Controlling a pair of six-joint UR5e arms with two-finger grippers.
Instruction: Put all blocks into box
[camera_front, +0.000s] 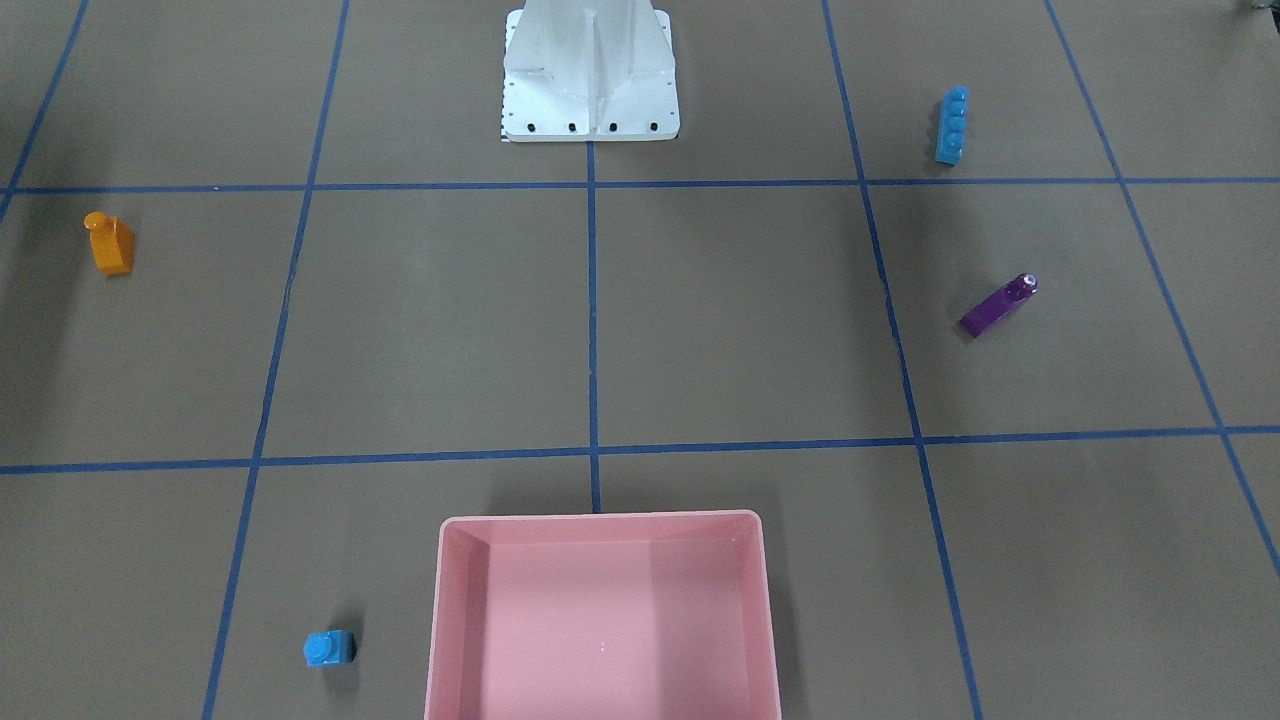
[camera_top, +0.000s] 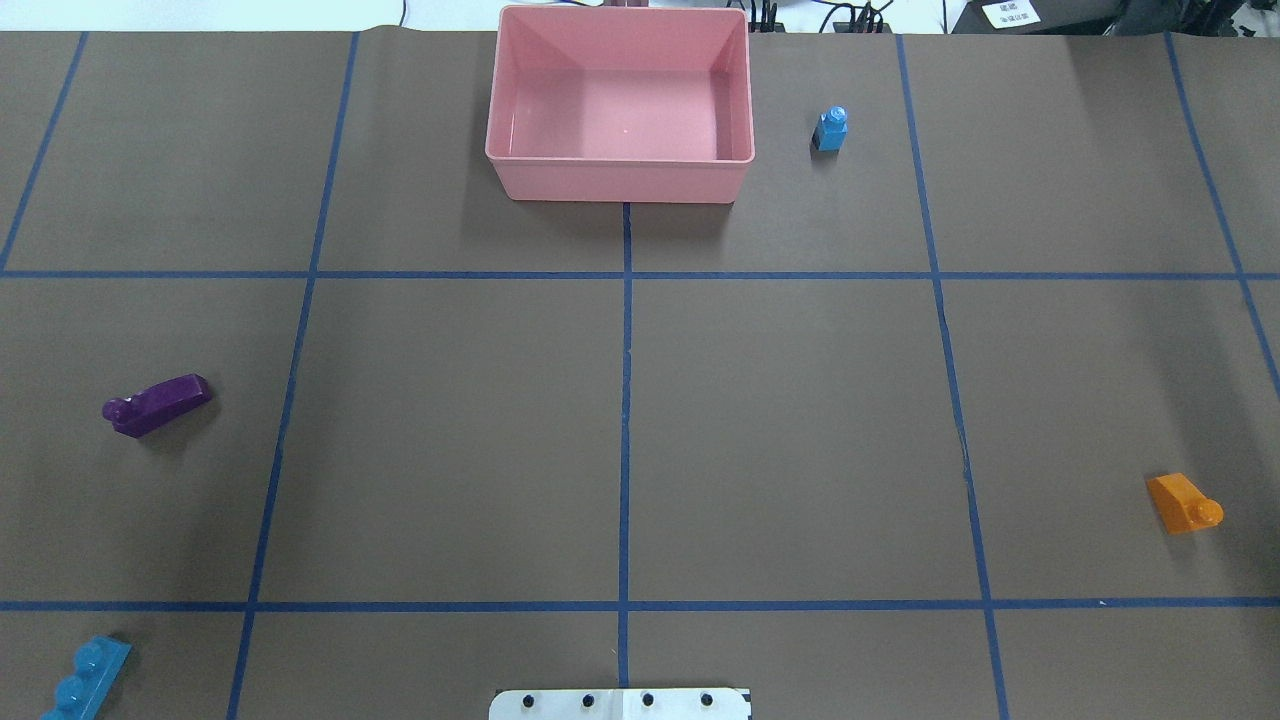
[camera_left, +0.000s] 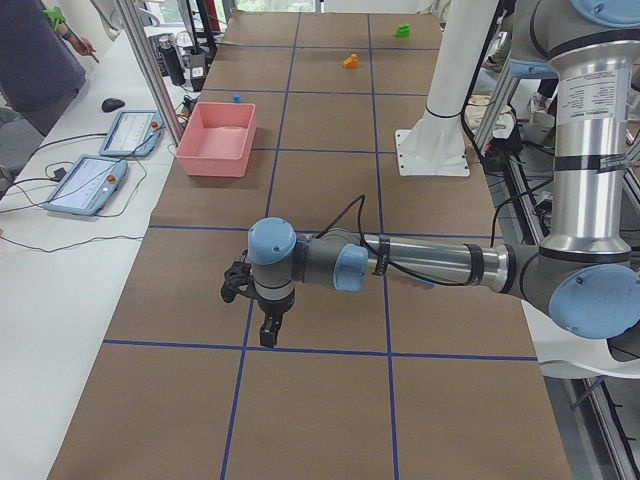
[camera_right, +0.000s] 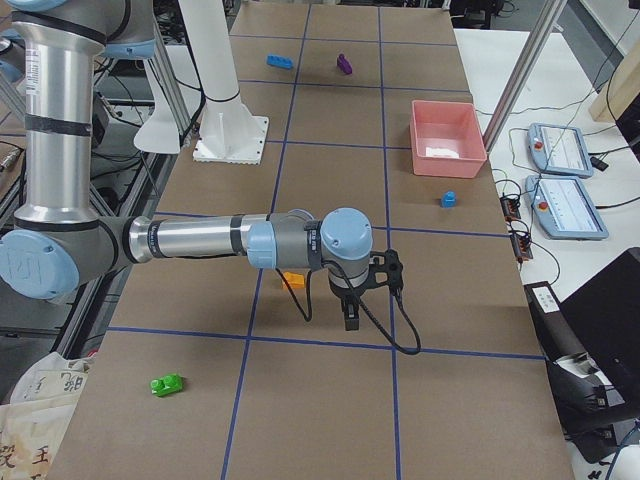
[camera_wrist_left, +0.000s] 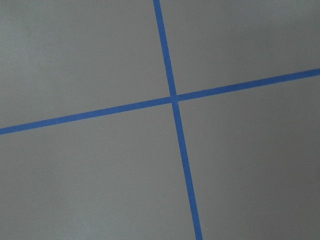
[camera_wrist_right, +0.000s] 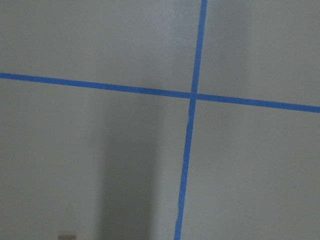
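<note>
The task is at its opening step: the pink box (camera_front: 600, 516) holds nothing, and all five bricks lie scattered on the brown, blue-taped surface (camera_front: 740, 320). The box sits at the far edge from the robot, on the centre line.

The small light-blue brick (camera_top: 830, 129) stands just beside the box on the robot's right. The orange brick (camera_top: 1183, 503) lies well apart from it, further to the right. The green brick (camera_right: 166, 384) is further out still, at the right end of the surface and outside the overhead and front-facing views. On the robot's left are the purple brick (camera_top: 158, 403), lying on its side, and the long light-blue brick (camera_top: 85, 680), close to the robot's edge.

The left arm (camera_left: 420, 265) and right arm (camera_right: 200, 240) each reach out well above bare surface, wrists pointing down. Only the side views show them, so whether the left jaws or the right jaws stand apart or together cannot be told. Neither appears to carry a brick, and both wrist cameras show only tape crossings.

The next move is probably a first pick. The orange brick lies close behind the right arm's wrist, so it seems the natural target. That would call for the jaws to shift over it, line up across its narrow body, descend and close. The sloped shape may make the grip less secure.
</note>
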